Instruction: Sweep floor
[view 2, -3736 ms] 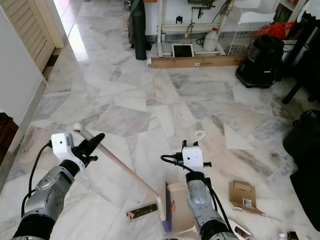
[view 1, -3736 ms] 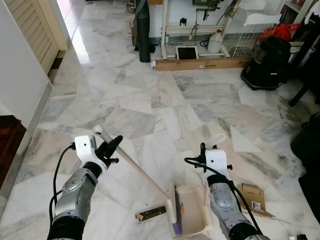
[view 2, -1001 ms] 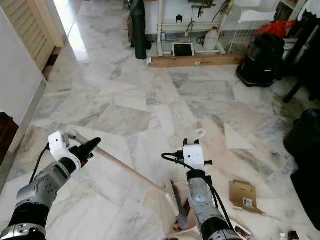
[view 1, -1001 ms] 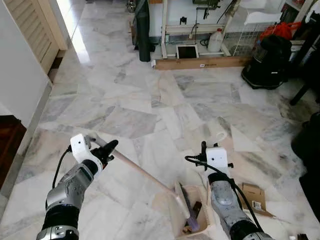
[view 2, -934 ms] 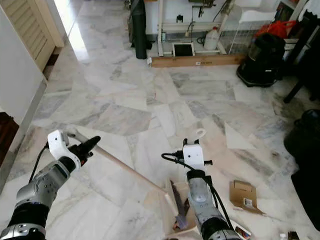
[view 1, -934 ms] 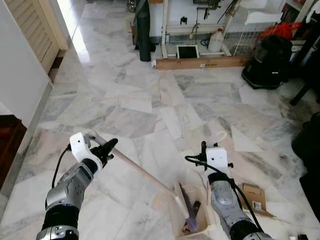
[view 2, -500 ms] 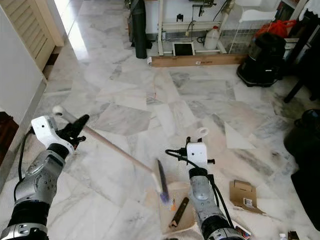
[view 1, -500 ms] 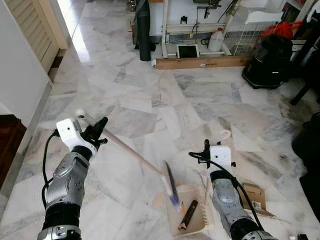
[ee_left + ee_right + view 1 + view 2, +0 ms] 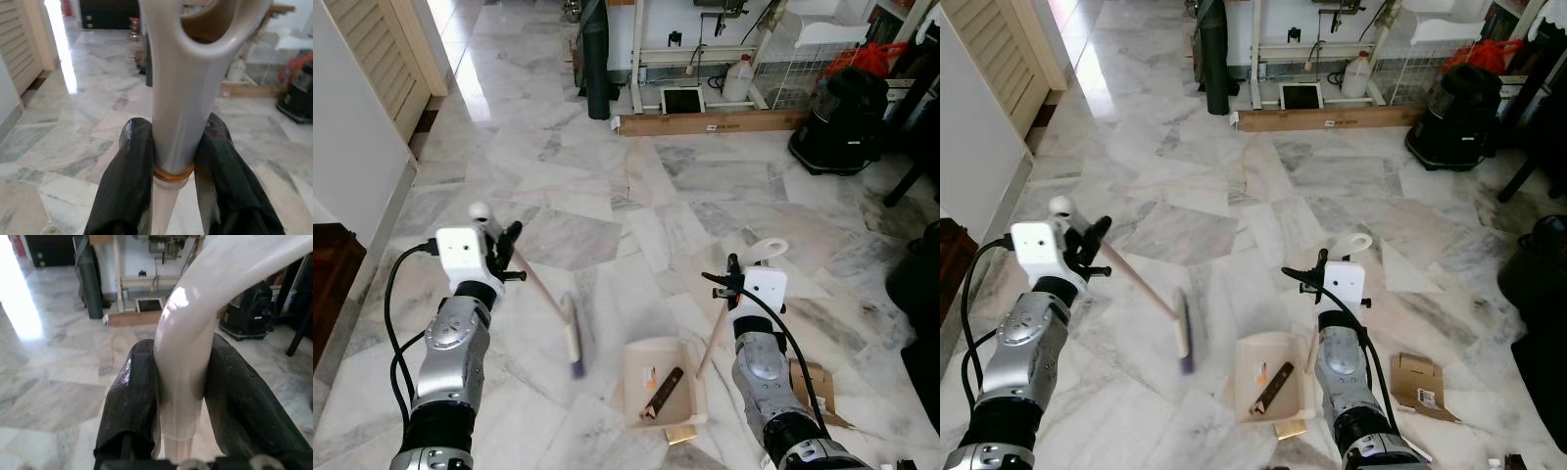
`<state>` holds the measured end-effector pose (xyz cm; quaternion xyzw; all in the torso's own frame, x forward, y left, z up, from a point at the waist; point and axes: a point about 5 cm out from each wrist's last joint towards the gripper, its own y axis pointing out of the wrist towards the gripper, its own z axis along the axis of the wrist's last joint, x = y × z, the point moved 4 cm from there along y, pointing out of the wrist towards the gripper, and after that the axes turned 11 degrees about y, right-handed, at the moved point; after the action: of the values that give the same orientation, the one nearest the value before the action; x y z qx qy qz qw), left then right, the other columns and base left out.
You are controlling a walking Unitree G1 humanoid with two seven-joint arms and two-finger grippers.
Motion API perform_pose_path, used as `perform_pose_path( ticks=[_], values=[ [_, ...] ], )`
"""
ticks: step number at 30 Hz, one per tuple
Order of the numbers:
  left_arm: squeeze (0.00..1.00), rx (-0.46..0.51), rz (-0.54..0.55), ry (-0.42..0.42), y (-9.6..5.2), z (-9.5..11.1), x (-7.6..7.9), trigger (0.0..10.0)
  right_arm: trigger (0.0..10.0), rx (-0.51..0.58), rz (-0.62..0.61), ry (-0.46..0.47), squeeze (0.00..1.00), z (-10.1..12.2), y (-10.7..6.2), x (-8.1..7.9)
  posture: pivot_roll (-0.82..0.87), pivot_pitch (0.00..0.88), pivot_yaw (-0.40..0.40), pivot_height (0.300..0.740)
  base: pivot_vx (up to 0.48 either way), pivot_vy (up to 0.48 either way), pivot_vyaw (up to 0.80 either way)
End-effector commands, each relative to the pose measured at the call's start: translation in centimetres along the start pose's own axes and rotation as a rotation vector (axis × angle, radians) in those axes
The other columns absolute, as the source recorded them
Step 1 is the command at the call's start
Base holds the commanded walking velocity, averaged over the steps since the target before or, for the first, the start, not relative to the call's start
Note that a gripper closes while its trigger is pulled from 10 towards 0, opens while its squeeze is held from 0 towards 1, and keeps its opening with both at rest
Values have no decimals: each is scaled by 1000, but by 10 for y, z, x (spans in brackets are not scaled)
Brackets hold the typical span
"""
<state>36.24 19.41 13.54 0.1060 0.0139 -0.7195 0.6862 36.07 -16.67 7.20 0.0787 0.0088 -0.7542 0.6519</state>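
Broom and dustpan held, one scrap already collected.

Fingers of the left gripper (image 9: 171, 161) are clamped on the handle of the broom (image 9: 544, 297), whose head is seen lifted off the marble floor (image 9: 607, 196), beside the robot's left side. The right gripper (image 9: 181, 396) is closed around the upright handle of the dustpan (image 9: 658, 384), which rests flat on the floor between the two arms. In the pan one dark stick-like scrap (image 9: 663, 392) is lying, with a small orange bit near it. The task is judged partly done: this scrap is collected, but one small tan piece (image 9: 680, 435) remains just outside the pan's near edge, and a flattened cardboard box (image 9: 816, 385) is lying near the right arm. Counted: one broom, one dustpan, two grippers.
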Motion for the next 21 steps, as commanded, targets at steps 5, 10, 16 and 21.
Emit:
perform_pose_path(
  ticks=[5, 10, 16, 21],
  values=[
    [0, 91, -54, 70, 0, 14, 19, 10000, 10000, 142, 4, 46, 0, 35, 10, 0, -38, 41, -10, 740, 0, 0, 0],
    [0, 107, -60, 97, 0, 17, 21, 10000, 10000, 189, -1, 59, 0, 47, 9, 5, -39, 40, -8, 740, 0, 0, 0],
    [0, 119, -34, 117, 2, 19, 18, 10000, 10000, 210, -40, 62, 0, 53, 7, 17, -56, 58, -12, 740, 0, 0, 0],
    [0, 113, -28, 125, 2, 16, 16, 10000, 10000, 205, -57, 62, 0, 52, 2, 19, -85, 60, 5, 740, 0, 0, 0]
  ],
)
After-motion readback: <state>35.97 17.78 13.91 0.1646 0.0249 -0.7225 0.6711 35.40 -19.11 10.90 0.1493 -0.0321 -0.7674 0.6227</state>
